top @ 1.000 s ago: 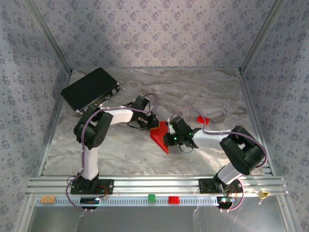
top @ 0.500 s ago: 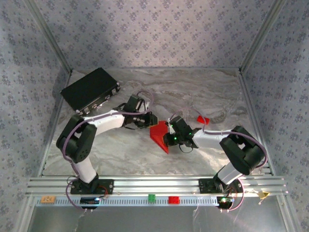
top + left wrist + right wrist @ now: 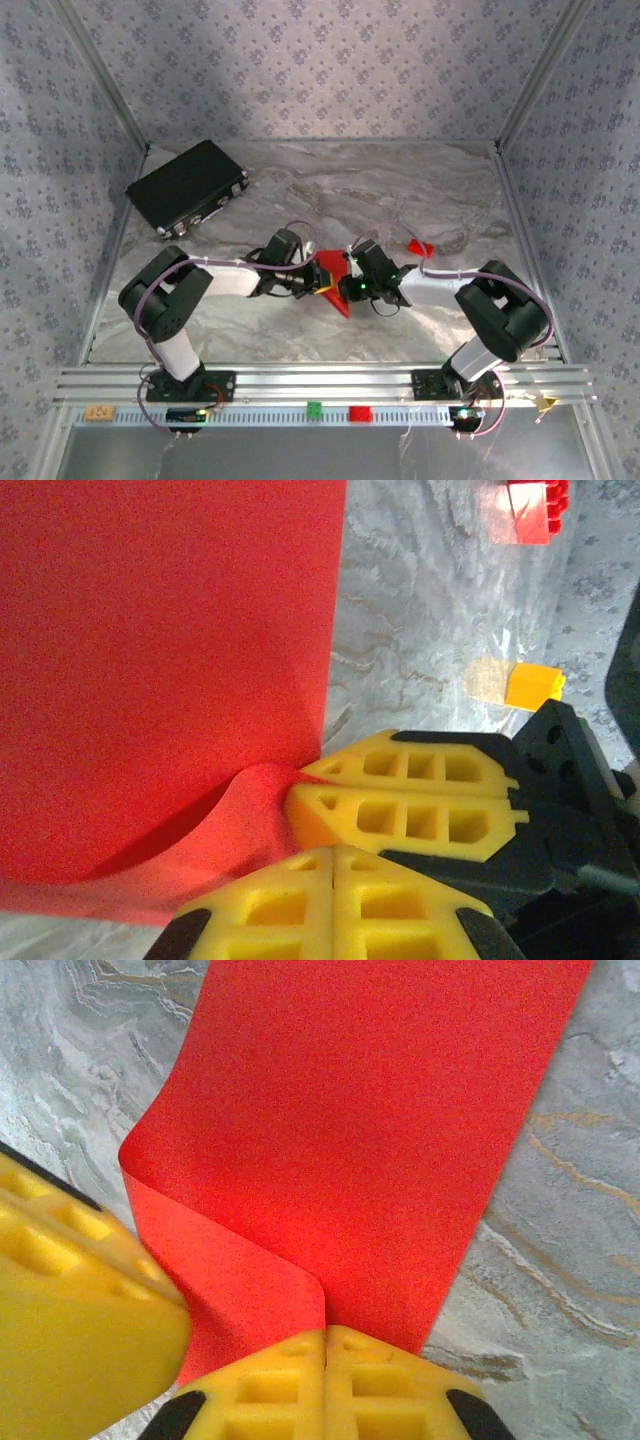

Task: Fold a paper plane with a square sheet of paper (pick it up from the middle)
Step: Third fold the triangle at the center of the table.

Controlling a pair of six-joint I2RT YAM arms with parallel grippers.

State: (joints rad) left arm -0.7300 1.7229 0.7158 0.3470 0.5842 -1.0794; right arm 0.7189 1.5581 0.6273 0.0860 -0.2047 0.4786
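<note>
Underneath, grey marbled tabletop [image 3: 400,190]; patterned walls [image 3: 320,70]

I see the square sheet of paper [image 3: 380,1130] as thin matt paper, faintly grainy. The right end effector [image 3: 325,1345] has dull moulded yellow plastic fingers. The bench [image 3: 400,185] looks smooth and marbled with a slight sheen; its front rail [image 3: 320,380] is ribbed bare metal.

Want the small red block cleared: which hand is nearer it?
Right. Only the right hand pinches the red paper; the right hand lies left of the small red block, the left hand further left again.
</note>
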